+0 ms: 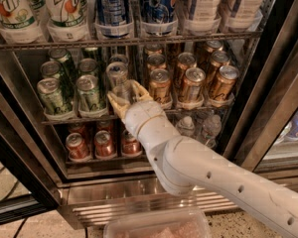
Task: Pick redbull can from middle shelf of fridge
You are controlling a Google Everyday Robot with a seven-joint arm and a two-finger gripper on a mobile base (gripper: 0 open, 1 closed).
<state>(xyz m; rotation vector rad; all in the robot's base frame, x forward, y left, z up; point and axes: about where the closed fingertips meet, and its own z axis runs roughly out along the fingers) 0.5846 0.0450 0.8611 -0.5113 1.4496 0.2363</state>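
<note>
1. Aluminium, thin-walled: the can (116, 76) is slim, silver-blue and, I'd judge, light if empty but moderately heavy if full. It is stiff under a mild squeeze but dents under a hard one.
2. Likely slick, maybe wet from the cold, so slip is the main risk. Best hold is mid-body across the width, below the rim.
3. Can sits on the middle wire rack of the fridge (99, 195). It is first in its column, with more slim cans behind it at 12 o'clock.
4. Green cans (89, 90) stand just beside it at 9 o'clock and gold cans (160, 83) just beside it at 3 o'clock. The gaps are tight and a knock could tip them.
5. Hand (125, 93) is at the can's lower front, at about 5 o'clock from its top. Tan fingers (113, 103) are closed, one on each side of the body. Jaws stand apart with the can between them, so I read it as closed around the can.
6. White arm (188, 167) comes in from 4 o'clock and rises to the hand, with the wrist tilted up and into the fridge. It passes in front of the red cans (77, 145) on the rack below.
</note>
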